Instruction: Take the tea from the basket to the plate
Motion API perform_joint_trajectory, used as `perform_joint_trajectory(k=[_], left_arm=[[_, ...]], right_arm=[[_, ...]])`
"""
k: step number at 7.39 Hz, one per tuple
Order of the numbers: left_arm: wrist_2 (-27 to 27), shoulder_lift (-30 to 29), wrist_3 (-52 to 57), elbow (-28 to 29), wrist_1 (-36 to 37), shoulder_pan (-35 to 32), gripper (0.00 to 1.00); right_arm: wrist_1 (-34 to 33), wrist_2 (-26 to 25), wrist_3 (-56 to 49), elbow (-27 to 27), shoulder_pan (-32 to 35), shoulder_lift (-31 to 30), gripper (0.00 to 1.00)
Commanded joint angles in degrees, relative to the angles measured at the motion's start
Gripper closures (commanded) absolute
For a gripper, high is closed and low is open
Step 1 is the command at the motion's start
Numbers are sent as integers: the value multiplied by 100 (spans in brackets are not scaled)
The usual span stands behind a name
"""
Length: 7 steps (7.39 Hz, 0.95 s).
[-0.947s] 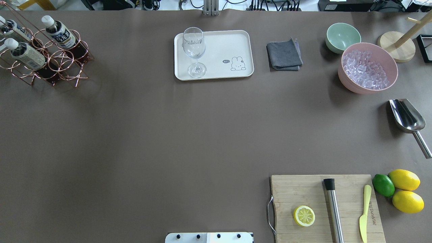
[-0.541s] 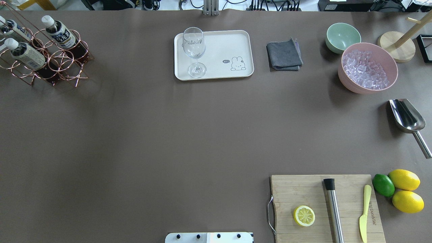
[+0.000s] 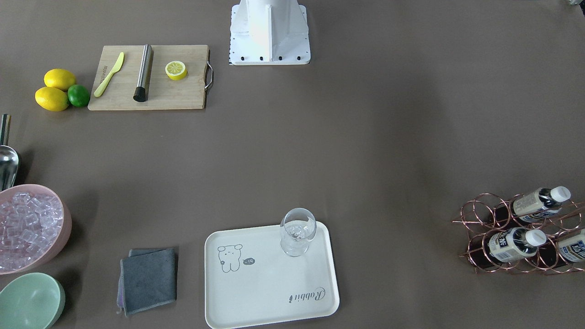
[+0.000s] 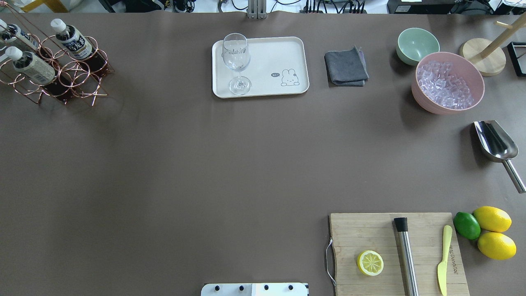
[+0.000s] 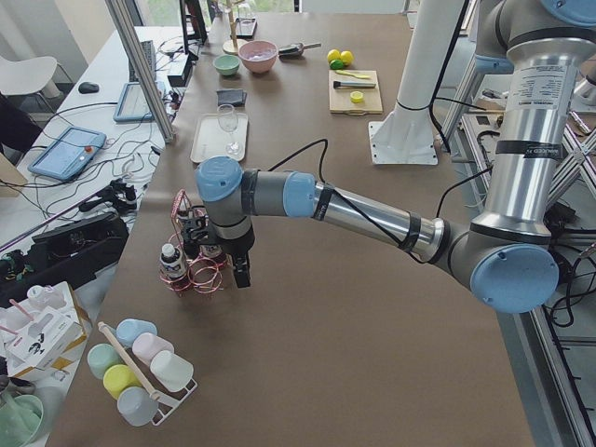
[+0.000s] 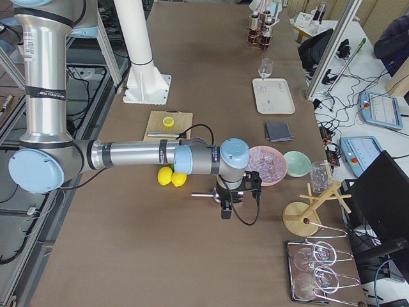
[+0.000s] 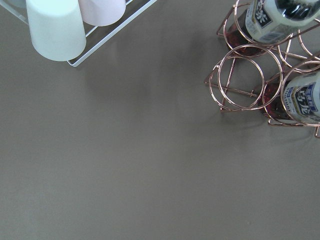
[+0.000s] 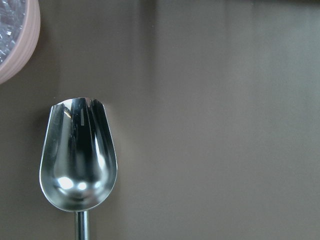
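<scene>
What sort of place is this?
Probably a robotics lab staged as a drinks station: a silver-and-blue robot arm at a brown table, a side desk with tablets and cables, a pink bowl of ice cubes.

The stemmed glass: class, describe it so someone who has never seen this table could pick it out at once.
In the overhead view, find the cream-white tray at the far middle of the table, left of the folded grey cloth. The stemmed glass stands upright at the tray's left end. It alone stands on the tray, clear and uncapped, unlike the tea bottles in the copper basket.
</scene>
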Motion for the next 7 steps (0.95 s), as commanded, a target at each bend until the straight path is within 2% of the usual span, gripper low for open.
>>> perform_joint_trajectory(k=[1, 4, 5, 6, 7], left_arm=[[-9, -747, -113, 421, 554, -64, 2], [-105, -1276, -1114, 748, 494, -2, 2], [-288, -1225, -1568, 775, 197, 24, 2], [-551, -1146, -2042, 1001, -397, 24, 2], [-641, -1197, -2526, 1021, -447, 33, 2]], right_arm=[[0, 0, -24, 29, 0, 0, 0], [0, 0, -15, 2, 0, 0, 0], [0, 0, -24, 2, 0, 0, 0], [0, 0, -24, -6, 0, 0, 0], [0, 0, -24, 2, 0, 9, 0]])
